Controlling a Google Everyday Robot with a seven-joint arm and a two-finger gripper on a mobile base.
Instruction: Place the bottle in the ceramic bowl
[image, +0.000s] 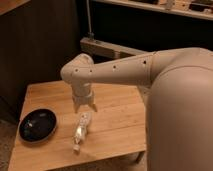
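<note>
The bottle (81, 130) is a slim clear plastic one with a pale label. It lies on its side on the wooden table (115, 125), cap end toward the front edge. The ceramic bowl (37, 124) is shallow, round and glossy black. It sits on the table's left part, a short way left of the bottle. My gripper (84, 106) hangs from the big beige arm, pointing down just above and behind the bottle's far end.
The beige arm (150, 70) and robot body (180, 120) fill the right side of the view. A dark wall panel (35, 45) stands behind the table. A metal frame rail (107, 47) runs behind the table at the back.
</note>
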